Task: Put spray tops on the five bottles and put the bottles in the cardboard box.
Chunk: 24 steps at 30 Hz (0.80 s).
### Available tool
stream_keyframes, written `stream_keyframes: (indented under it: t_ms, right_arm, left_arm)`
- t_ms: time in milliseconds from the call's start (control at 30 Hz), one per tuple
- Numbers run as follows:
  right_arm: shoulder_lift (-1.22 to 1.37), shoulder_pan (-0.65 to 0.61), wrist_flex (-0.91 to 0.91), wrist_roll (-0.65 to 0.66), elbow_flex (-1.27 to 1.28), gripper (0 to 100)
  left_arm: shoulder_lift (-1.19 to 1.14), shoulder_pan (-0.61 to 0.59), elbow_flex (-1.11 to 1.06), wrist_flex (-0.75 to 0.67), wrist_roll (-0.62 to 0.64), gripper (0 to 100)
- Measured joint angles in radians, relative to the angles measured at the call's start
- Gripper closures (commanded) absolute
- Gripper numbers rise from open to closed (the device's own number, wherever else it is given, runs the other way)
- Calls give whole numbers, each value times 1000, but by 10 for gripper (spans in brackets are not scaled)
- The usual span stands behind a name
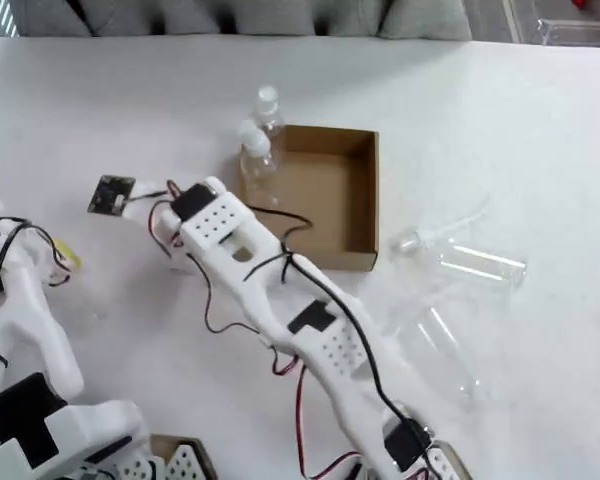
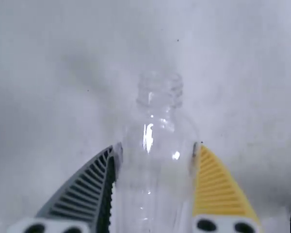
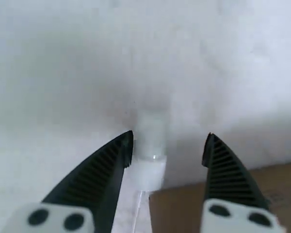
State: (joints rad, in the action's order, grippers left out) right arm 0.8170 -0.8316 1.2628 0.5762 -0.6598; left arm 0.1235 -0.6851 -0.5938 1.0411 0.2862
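My left gripper [image 2: 156, 148] is shut on a clear bottle [image 2: 157, 126] with a bare threaded neck and no top; its grey and yellow fingers press on both sides. In the high view the yellow finger [image 1: 70, 258] shows at the left edge. My right gripper [image 3: 169, 138] is open, pointing down beside the cardboard box [image 3: 223, 194]. A white spray top [image 3: 148, 155] stands between its black fingers, close to one of them. Two bottles with spray tops [image 1: 260, 150] stand at the far-left corner of the cardboard box [image 1: 325, 195].
Right of the box lie two clear bottles [image 1: 480, 265] [image 1: 440, 350] on their sides and a loose spray top with its tube [image 1: 415, 238]. The right arm [image 1: 300, 310] crosses the table's middle with loose cables. A small circuit board [image 1: 112, 195] hangs left of it.
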Motion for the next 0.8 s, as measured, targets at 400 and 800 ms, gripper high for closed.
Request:
stream_keyframes:
  t_ms: [400,800]
  right_arm:
    - [187,17,189,6,-321,982]
    - [193,14,436,-101,-612,982]
  left_arm:
    - [0,0,0,0,0,980]
    - [0,2,0,0,0,980]
